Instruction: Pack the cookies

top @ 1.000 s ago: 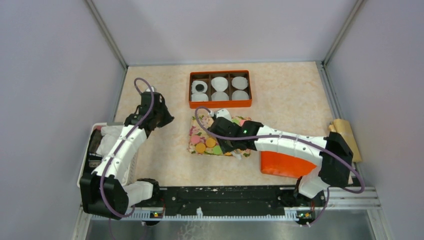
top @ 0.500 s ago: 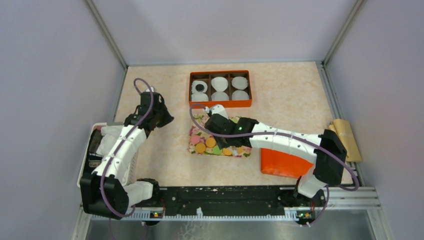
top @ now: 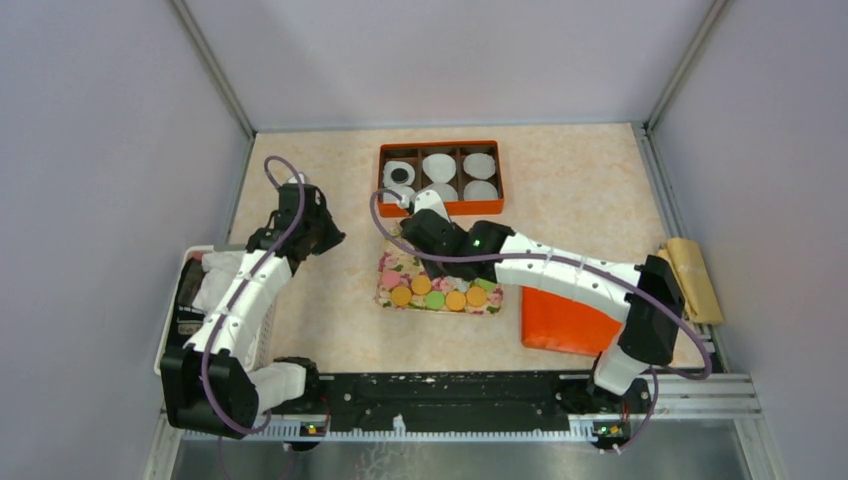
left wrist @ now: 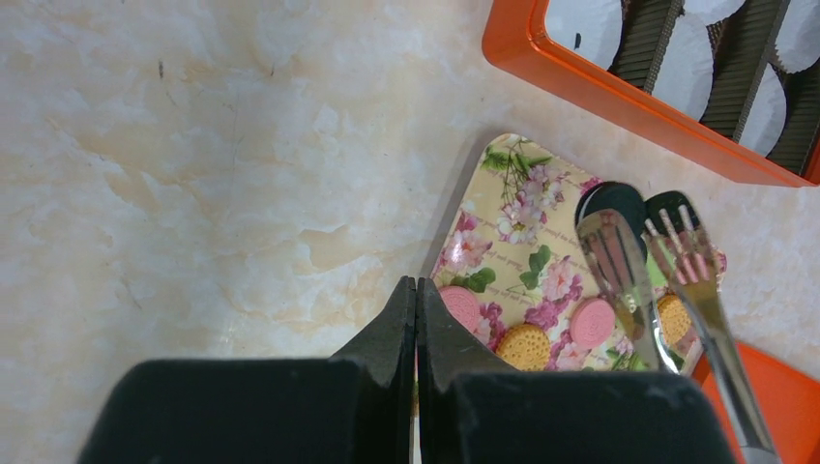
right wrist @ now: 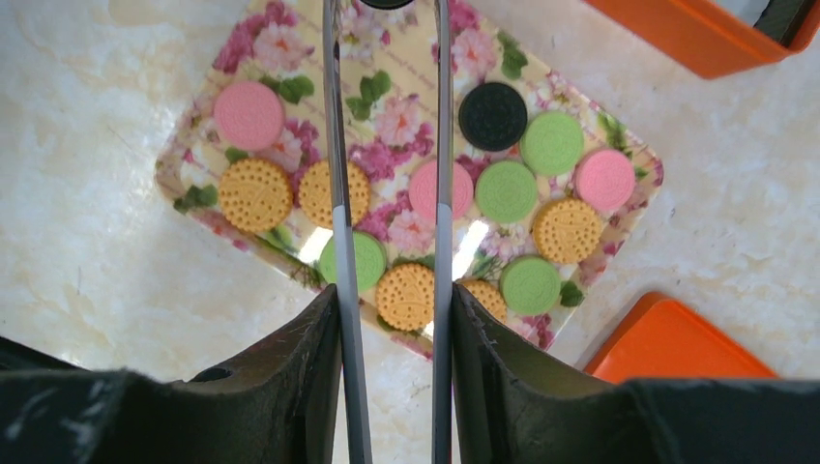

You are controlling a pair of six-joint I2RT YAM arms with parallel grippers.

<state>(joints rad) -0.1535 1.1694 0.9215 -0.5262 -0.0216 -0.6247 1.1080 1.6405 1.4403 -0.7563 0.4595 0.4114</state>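
Black cookie (left wrist: 604, 198) in metal tongs (left wrist: 619, 261) (right fingers (right wrist: 290, 367) gripping).

The tray (right wrist: 396, 121) lay in the middle of the worktop, with the cookies (right wrist: 506, 190) on it. Behind it, near the far edge, stood the box (top: 440, 208), with paper cups (top: 481, 165) in its slots. Right of the tray, toward the near edge, lay a flat lid (top: 565, 322).

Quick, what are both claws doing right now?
Left claw: closed, holding nothing.
Right claw: closed on tongs, which seem to pinch a black cookie.
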